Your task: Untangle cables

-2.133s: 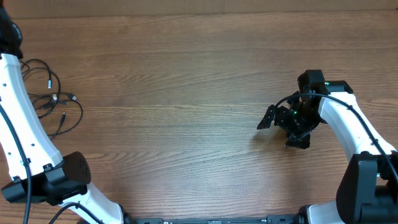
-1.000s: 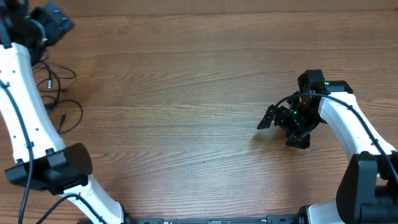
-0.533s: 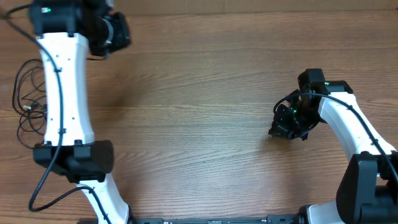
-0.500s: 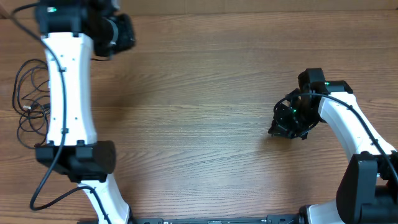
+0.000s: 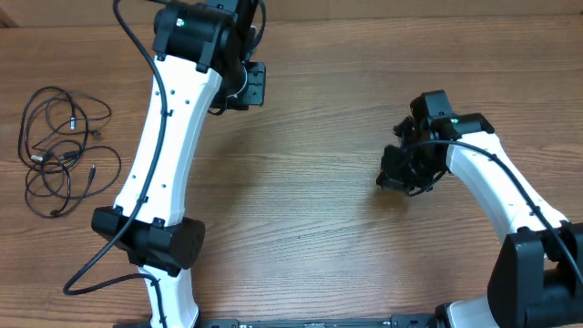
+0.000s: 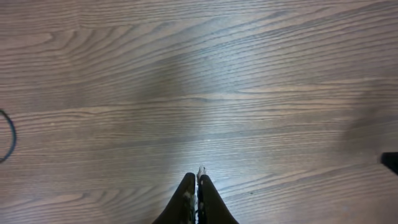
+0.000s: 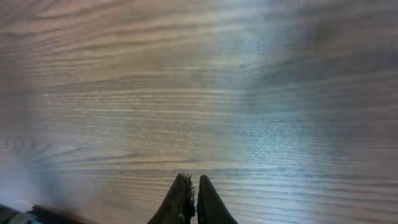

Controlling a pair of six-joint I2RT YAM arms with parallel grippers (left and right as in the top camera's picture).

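The cables (image 5: 62,150) are thin black cords lying in loose overlapping loops at the table's far left, with small plug ends showing inside the loops. My left gripper (image 5: 252,85) hangs over bare wood at the upper middle, far to the right of the cables, and holds nothing. In the left wrist view its fingertips (image 6: 197,179) are pressed together, and one arc of cable (image 6: 7,134) shows at the left edge. My right gripper (image 5: 393,174) is over bare wood at the right. It is also shut (image 7: 191,183) and holds nothing.
The white left arm (image 5: 164,146) slants from its base (image 5: 146,244) up across the left half of the wooden table (image 5: 310,237). The right arm (image 5: 496,187) reaches in from the lower right corner.
The left arm has swung from the far left, over the cables, to the upper middle, uncovering them. The right gripper went from open to shut. The right gripper shifted slightly left and up.
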